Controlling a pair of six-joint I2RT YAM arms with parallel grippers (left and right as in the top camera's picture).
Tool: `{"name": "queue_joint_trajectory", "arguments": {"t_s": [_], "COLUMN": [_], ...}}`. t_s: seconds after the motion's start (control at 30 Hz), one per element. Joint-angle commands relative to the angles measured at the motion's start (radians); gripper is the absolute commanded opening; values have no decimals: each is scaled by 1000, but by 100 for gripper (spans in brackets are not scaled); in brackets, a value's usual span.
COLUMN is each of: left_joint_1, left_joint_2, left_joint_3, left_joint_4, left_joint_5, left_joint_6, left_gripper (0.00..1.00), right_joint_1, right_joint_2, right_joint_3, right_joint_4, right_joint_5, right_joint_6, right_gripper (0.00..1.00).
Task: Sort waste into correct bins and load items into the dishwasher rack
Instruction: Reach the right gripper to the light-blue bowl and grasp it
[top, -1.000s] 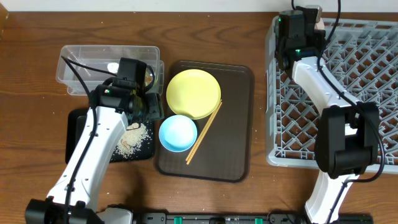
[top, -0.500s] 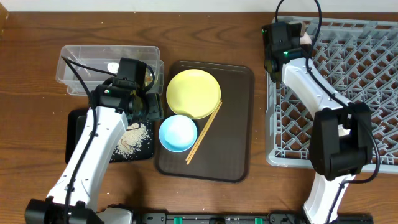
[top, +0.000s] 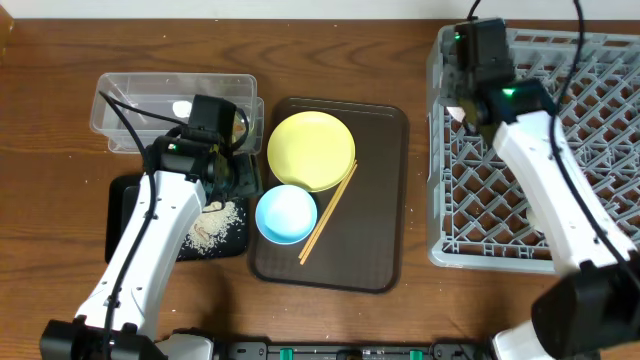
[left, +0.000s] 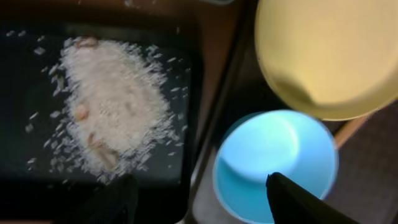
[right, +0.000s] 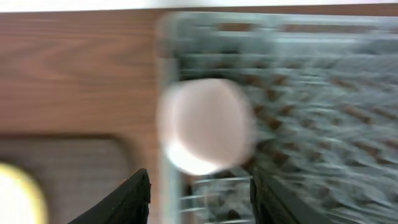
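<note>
On the right of the table we see the grey dishwasher rack (top: 570, 210), the biggest thing in view, with wood showing through its open lattice. Our right arm reaches over its far left corner.

Mid-table lies the dark brown serving tray (top: 380, 200). To its left are the clear tub (top: 140, 100), farther from us, and the black tray (top: 125, 215), nearer.

On the serving tray the yellow plate (top: 310, 150) sits at the far end. The light blue bowl (top: 286, 214) is just beside it on the near side. The chopsticks (top: 330, 212) lie slanted along the bowl's right, their far ends at the plate's rim.

At the rack's left wall sits a pale round vessel (right: 208, 124), white with a pinkish tint and too blurred for us to tell bowl from cup. The right gripper (right: 200, 177) is opening its jaws to let go of it. We cannot tell whether they touch it.

Our left gripper (left: 199, 180) hangs with its jaws spread and nothing between them, over the gap between the black tray and the blue bowl.

Rice grains (left: 109, 106) are heaped in the black tray, and a small white scrap (top: 182, 107) lies in the tub.
</note>
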Motion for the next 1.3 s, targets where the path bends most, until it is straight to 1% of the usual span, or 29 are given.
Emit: {"name": "queue_joint_trajectory", "arguments": {"t_s": [0.0, 0.07, 0.23, 0.33, 0.47, 0.73, 0.87, 1.0, 1.13, 1.27], "left_joint_1": [31, 70, 200, 267, 323, 330, 330, 330, 330, 330], "left_joint_2": [-3, -3, -3, -3, -3, -3, -3, -3, -3, -3], "left_joint_3": [9, 9, 9, 9, 9, 9, 9, 9, 9, 9], "left_joint_4": [-46, -85, -120, -127, -127, -127, -131, -143, -145, -145], "left_joint_5": [-121, -160, -159, -158, -121, -117, -116, -116, -116, -116], "left_joint_6": [-89, -152, -235, -277, -281, -281, -281, -281, -281, -281], "left_gripper": [69, 69, 70, 70, 70, 70, 70, 70, 70, 70], "right_joint_1": [34, 66, 179, 251, 343, 482, 517, 526, 525, 534], "right_joint_2": [13, 25, 75, 115, 186, 309, 346, 361, 363, 364], "right_joint_3": [1, 1, 1, 1, 1, 1, 1, 1, 1, -1], "right_joint_4": [-21, -54, -161, -206, -224, -203, -178, -171, -167, -167], "right_joint_5": [-415, -479, -483, -484, -484, -478, -416, -349, -349, -351], "right_joint_6": [-5, -27, -126, -152, -153, -139, -82, -40, -40, -40], "right_gripper": [50, 51, 52, 52, 52, 50, 42, 27, 25, 26]}}
